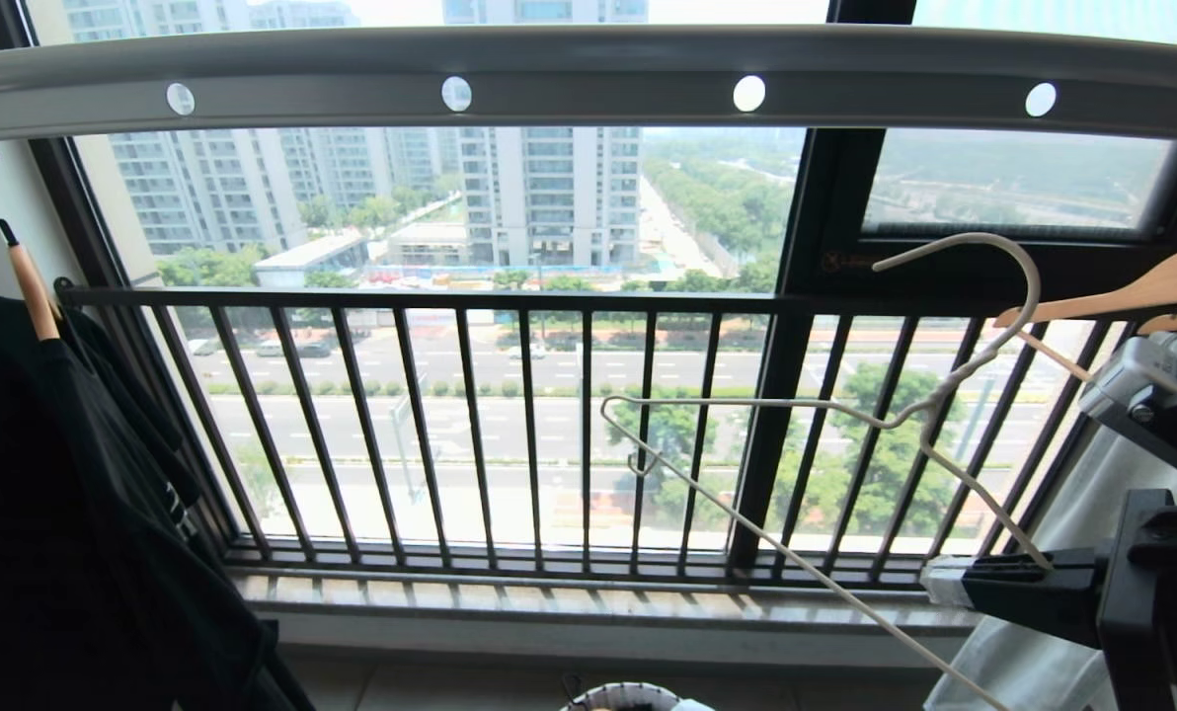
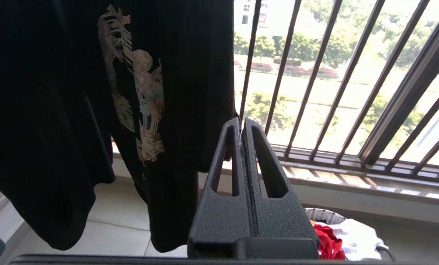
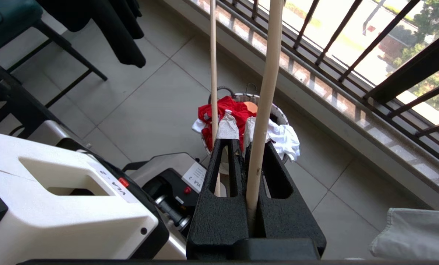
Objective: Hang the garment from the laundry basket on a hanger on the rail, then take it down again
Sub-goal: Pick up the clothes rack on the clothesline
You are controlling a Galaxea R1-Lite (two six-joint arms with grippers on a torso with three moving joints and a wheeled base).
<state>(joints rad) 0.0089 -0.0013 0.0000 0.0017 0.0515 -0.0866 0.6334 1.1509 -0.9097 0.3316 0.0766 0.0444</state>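
While the right gripper (image 3: 241,147) clamps the hanger (image 1: 845,415) below the rail (image 1: 588,89), the laundry basket (image 3: 280,114) sits on grey floor tiles (image 3: 146,106); the left gripper (image 2: 241,127) is closed, empty.

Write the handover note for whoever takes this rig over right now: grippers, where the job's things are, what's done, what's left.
Right gripper: shut on the hanger, held off the rail, hook uppermost, in front of the black railing.
Left gripper: shut, empty, parked beside the hanging black garment.
The garment, red, lies crumpled in the laundry basket on the floor below the window, with white laundry.
Done: hanger in hand.
Left: get the garment out of the basket and onto the hanger, hook it on the rail, then take it down again.
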